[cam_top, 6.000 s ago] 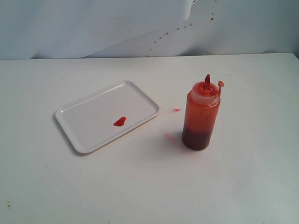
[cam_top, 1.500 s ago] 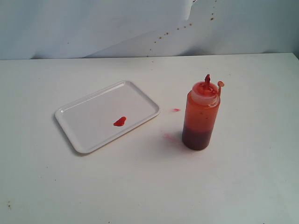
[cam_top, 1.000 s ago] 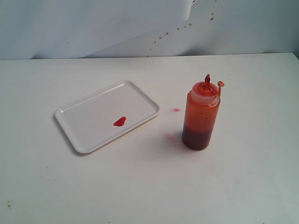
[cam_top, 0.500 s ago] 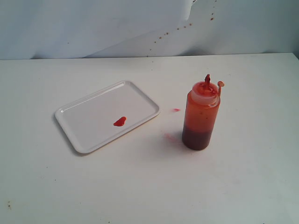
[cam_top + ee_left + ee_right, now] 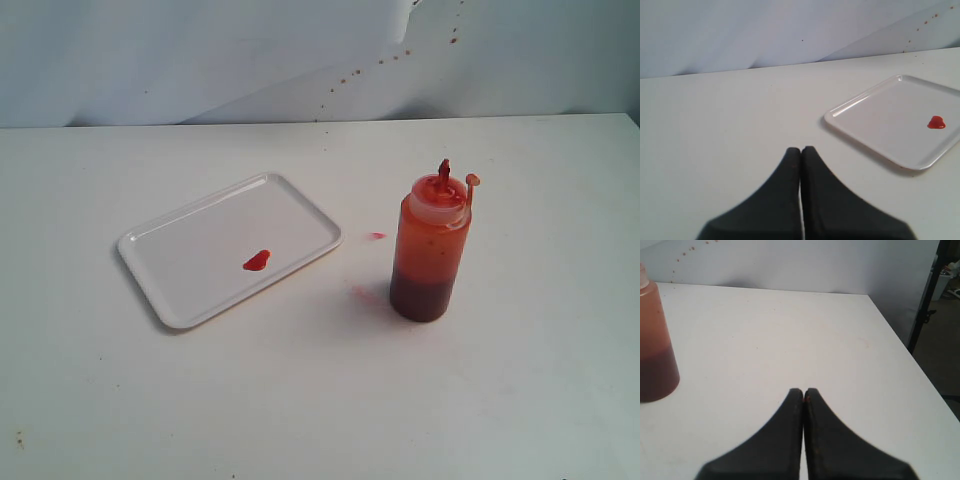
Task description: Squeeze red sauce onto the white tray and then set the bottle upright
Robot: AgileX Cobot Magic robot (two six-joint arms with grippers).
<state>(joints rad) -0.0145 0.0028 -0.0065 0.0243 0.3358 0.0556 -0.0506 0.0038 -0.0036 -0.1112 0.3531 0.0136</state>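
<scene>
Note: translucent orange-red squeeze bottle [image 5: 430, 250] upright near flat white tray [image 5: 190, 250] holding glossy red sauce blob [image 5: 256, 261]; your left gripper [image 5: 800, 149] and right gripper [image 5: 803, 390] jaws fully together, empty

you will see no change: the bottle [image 5: 430, 255], white tray [image 5: 200, 250] and red sauce [image 5: 256, 261] have not moved.
</scene>
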